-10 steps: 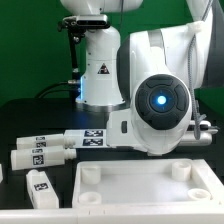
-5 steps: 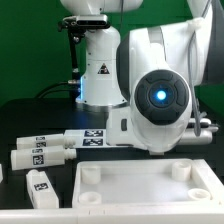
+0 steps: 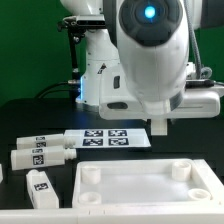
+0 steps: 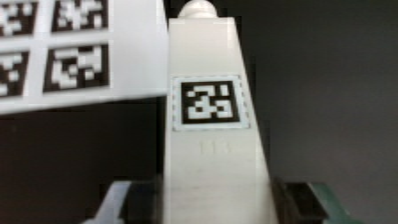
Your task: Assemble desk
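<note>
My claw (image 4: pixel 214 205) is closed partway around a white desk leg (image 4: pixel 210 120), with its fingers (image 4: pixel 121 200) against both sides. In the exterior view the tabletop (image 3: pixel 150 190) lies in front. Three loose legs (image 3: pixel 40 155) lie to its left, and the marker board (image 3: pixel 108 138) is behind.
</note>
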